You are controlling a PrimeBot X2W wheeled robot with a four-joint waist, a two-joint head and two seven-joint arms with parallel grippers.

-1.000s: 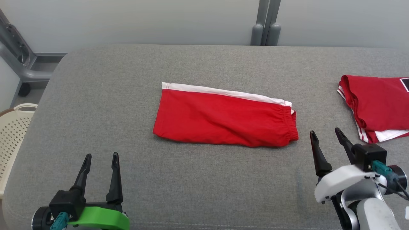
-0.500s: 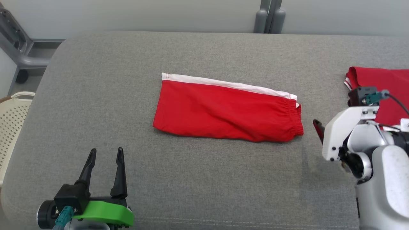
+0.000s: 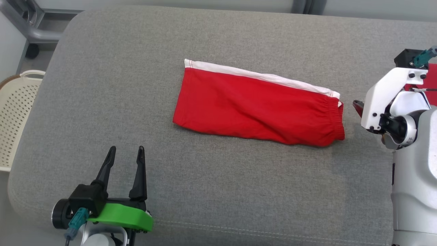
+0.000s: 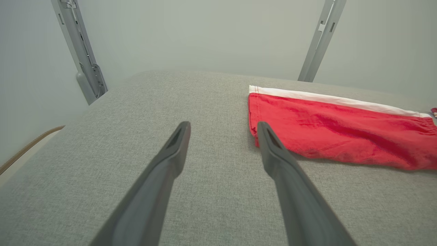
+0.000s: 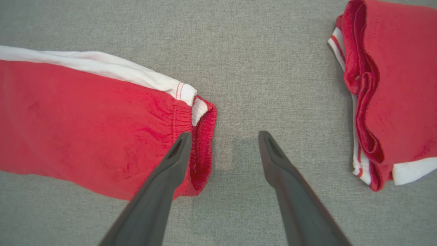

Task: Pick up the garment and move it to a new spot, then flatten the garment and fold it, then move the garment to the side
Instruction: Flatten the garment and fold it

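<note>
The shorts (image 3: 256, 106) lie in the middle of the table (image 3: 218, 191); a folded garment (image 5: 392, 85) lies to their right, and a basket (image 3: 15, 112) stands beside the table's left edge.

Left gripper (image 4: 222, 126) is seen with jaws spread wide and nothing held between them, above a grey fabric pad (image 4: 153, 99). Folded red shorts (image 4: 334, 133) are laid flat just outside the tip of the finger on the view's right. A white band (image 4: 327, 100) is run along their far edge. Grey metal posts are seen beyond the jaws, one on each side (image 4: 80, 51) (image 4: 319, 41).
</note>
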